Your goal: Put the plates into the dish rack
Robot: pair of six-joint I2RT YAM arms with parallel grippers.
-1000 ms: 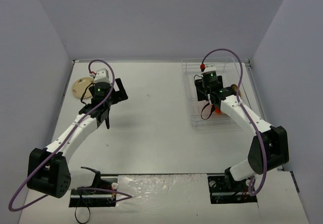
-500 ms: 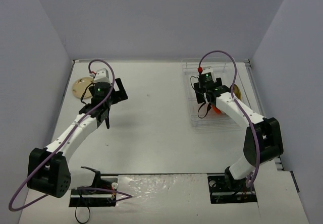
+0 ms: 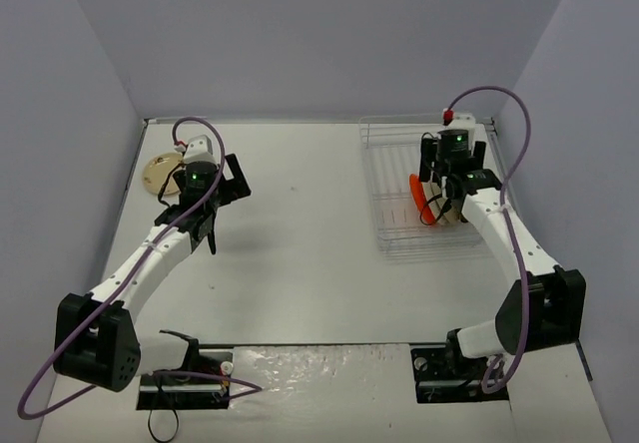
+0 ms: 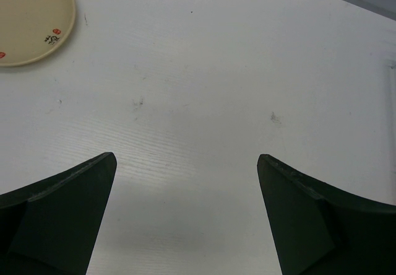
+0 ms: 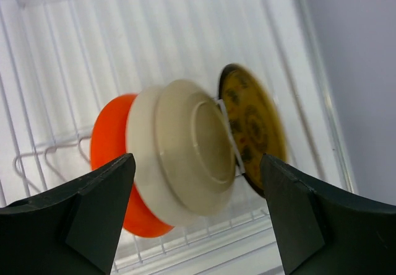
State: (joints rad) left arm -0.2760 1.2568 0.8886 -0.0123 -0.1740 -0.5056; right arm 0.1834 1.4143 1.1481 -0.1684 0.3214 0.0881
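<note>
Orange plate (image 5: pixel 108 157), cream plate (image 5: pixel 179 157) and dark yellow-patterned plate (image 5: pixel 257 129) are standing on edge side by side in the dish rack (image 5: pixel 62 70), the dark one blurred and perhaps leaning. Facing them, the right gripper (image 5: pixel 196 163) is hovering with jaws spread, gripping nothing. The left gripper (image 4: pixel 187 158) is hanging wide open over the table (image 4: pixel 216 70), a tan plate (image 4: pixel 28 18) lying flat nearby.

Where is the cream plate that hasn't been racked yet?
It lies flat in the far left corner of the table in the top view: the cream plate sits beside the open left gripper, across from the dish rack on the right.
</note>
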